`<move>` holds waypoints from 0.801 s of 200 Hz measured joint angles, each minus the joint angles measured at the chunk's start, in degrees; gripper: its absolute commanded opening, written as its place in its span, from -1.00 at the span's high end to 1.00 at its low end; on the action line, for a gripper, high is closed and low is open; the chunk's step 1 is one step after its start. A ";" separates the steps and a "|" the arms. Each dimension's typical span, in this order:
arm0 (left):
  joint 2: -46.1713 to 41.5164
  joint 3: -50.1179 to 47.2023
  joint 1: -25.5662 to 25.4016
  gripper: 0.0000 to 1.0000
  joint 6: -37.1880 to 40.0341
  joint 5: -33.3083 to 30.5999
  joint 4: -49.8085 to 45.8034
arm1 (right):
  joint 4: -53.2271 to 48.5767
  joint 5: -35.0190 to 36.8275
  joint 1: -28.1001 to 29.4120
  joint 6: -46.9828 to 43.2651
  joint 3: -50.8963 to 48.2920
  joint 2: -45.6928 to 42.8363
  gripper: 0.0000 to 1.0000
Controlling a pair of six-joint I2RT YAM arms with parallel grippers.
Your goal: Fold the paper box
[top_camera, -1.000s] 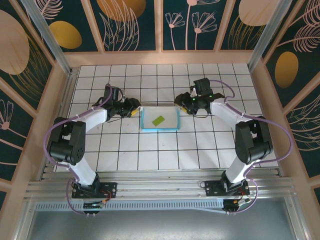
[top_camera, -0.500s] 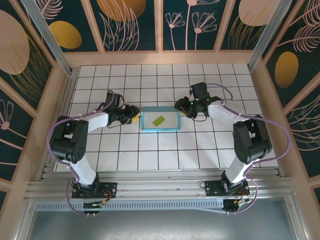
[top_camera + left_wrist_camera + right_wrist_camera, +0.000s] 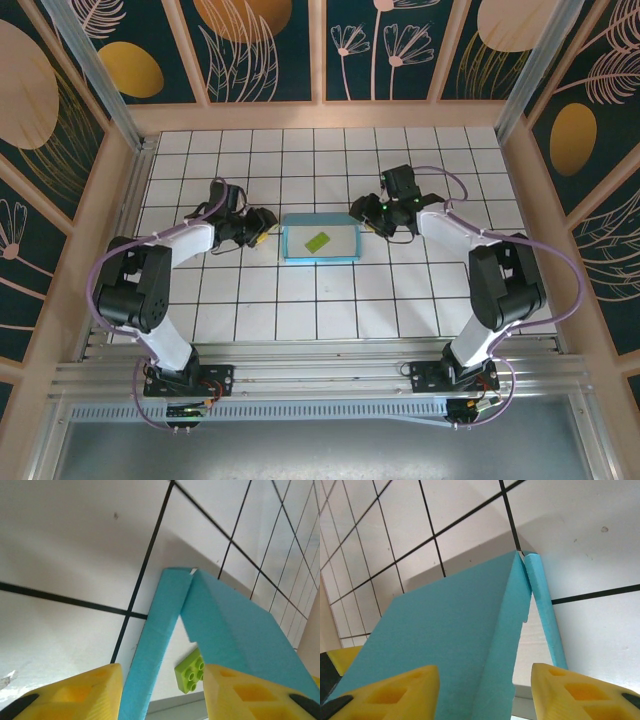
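Observation:
The paper box [image 3: 320, 258] lies open in the middle of the tiled floor, teal outside and white inside, its side walls raised. My left gripper [image 3: 264, 228] hovers at its left end. In the left wrist view the left gripper [image 3: 162, 700] is open, its yellow fingers [image 3: 75, 692] astride a teal wall [image 3: 155, 645] of the paper box without touching it. My right gripper [image 3: 368, 212] is at the box's right end. The right wrist view shows the right gripper [image 3: 485, 695] open, a teal flap [image 3: 450, 645] of the paper box rising between its fingers [image 3: 580, 692].
A small yellow-green toy brick [image 3: 318, 241] lies inside the box, also seen as a brick [image 3: 192, 671] past the left fingers. White tiles [image 3: 300, 310] surround the box, and wooden walls [image 3: 90, 230] border the floor on three sides.
Both grippers have widened a little. The left gripper has dipped slightly at the box's left end. The box has barely moved.

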 measured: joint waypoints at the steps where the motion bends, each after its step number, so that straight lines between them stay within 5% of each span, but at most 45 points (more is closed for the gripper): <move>1: -0.04 0.04 0.00 0.03 0.09 -0.07 -0.07 | 0.00 0.07 0.00 0.00 0.00 -0.09 -0.07; 58: 0.35 1.18 0.00 -0.06 -0.74 0.70 0.74 | 0.24 0.13 0.00 0.04 0.66 -1.05 0.02; 160: 5.16 4.79 -0.90 0.34 -4.85 7.96 7.85 | 1.70 -0.70 0.00 -0.20 0.66 -0.52 0.25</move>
